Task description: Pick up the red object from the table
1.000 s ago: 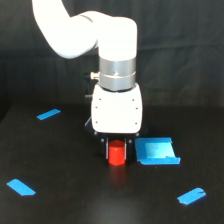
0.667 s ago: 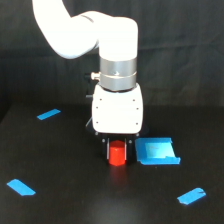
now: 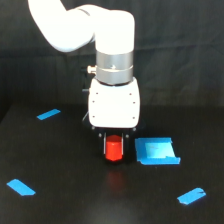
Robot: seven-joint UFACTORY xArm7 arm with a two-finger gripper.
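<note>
Standing low over the table (image 3: 60, 200), well in from its edges, the gripper (image 3: 114, 148) straddles the red-orange block (image 3: 114, 150); the jaws are clenched on it. Risks: a shallow or off-centre hold lets the block slip on lifting, or knocks it against the blue square piece (image 3: 156, 151) just beside.

Table (image 3: 60, 200): wide flat matte black surface. Landmark = blue square piece (image 3: 157, 151), lying flat on it, w/ taped edges. Red object (image 3: 114, 149) just beside the piece, on its exterior-view left; whether it rests on the surface can't be told. Tape strips, all bright blue: one (image 3: 48, 114) far left & above the piece, one (image 3: 21, 187) far left & below, one (image 3: 191, 196) just below-right.
</note>
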